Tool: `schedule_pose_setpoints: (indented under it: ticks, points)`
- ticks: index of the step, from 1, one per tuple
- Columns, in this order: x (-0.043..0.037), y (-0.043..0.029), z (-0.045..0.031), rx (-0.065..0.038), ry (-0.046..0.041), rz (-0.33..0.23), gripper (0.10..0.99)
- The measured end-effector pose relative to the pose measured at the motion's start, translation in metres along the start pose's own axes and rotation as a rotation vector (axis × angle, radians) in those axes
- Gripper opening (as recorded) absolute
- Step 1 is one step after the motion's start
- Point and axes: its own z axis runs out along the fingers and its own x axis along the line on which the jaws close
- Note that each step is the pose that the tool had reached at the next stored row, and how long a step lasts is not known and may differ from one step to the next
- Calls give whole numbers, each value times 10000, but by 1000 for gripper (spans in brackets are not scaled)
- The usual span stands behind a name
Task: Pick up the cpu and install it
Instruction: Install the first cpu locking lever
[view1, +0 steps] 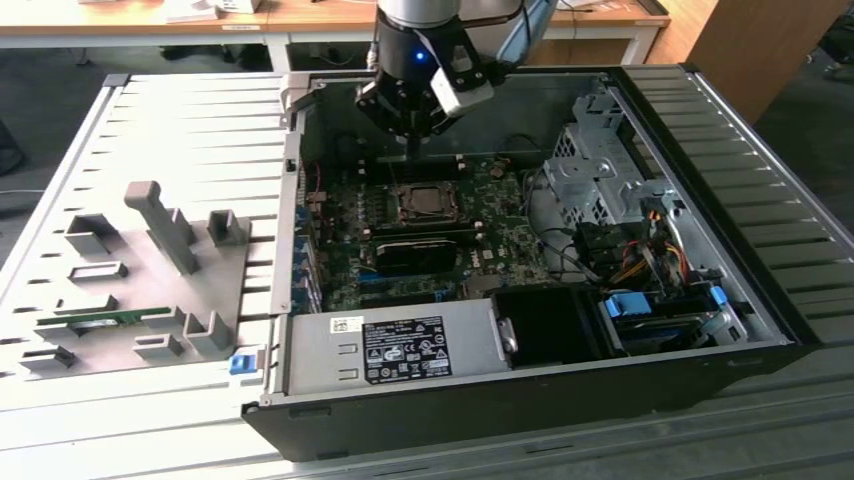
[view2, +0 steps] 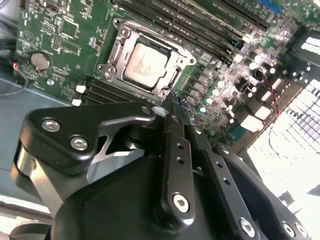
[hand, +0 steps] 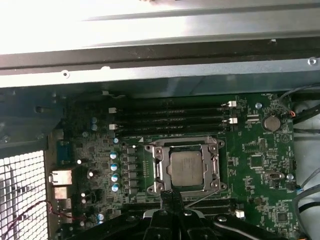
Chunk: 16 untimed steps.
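Four empty memory slots (hand: 170, 120) flank the seated cpu (hand: 186, 168) — hand (hand: 171, 196) just beside.

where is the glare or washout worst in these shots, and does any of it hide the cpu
In the first wrist view the case wall along the frame edge is blown out white, as is the vent grille. In the second wrist view the grille is washed out too. The cpu sits in its socket, evenly lit and readable in both wrist views; the exterior view has strong glare on the slatted table at left.
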Motion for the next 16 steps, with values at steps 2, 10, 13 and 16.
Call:
schedule_pose_setpoints:
  ticks: [2, 10, 13, 16]
  points:
    - [4, -1, 18, -26, -9, -84, 106]
    - [61, -7, 79, -483, 17, -113, 106]
    - [106, -11, 99, -549, 21, -119, 106]
    - [167, -16, 114, -563, 13, -124, 106]
